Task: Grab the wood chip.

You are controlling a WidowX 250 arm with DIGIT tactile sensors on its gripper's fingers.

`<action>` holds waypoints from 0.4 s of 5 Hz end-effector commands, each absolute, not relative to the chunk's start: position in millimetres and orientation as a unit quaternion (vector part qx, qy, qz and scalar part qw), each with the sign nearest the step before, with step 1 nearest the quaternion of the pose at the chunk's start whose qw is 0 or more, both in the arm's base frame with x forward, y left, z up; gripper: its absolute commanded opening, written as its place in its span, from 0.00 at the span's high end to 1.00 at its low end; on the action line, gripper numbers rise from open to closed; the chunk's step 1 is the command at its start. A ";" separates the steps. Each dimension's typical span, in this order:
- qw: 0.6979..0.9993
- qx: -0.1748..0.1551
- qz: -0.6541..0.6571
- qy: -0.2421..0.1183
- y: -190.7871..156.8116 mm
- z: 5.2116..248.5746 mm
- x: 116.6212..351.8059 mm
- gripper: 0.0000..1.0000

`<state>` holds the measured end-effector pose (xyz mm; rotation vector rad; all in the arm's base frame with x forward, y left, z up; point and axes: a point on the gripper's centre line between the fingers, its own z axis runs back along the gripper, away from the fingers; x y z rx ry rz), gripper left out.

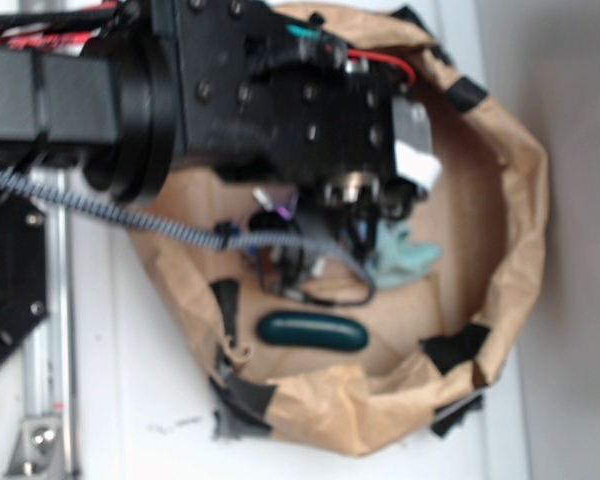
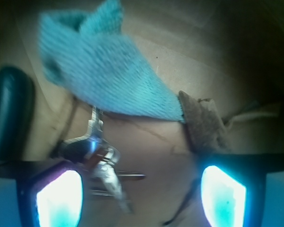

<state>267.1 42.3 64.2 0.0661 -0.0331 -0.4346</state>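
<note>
Tool seen open in wrist view, fingers spread wide, nothing held between them. Wood chip seen lying flat on brown paper, just above right finger, touching corner of teal cloth. Key bunch placed near left finger, partly under cloth edge. Dark-green capsule seen at left edge in wrist view, near front rim of paper nest in exterior view. Chip hidden under arm in exterior view; white counter visible around paper.
</note>
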 end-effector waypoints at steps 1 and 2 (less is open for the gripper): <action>0.973 0.049 -0.222 -0.035 63.5 81.7 288.9 0.00; 0.974 0.053 -0.217 -0.031 73.3 77.4 286.4 0.00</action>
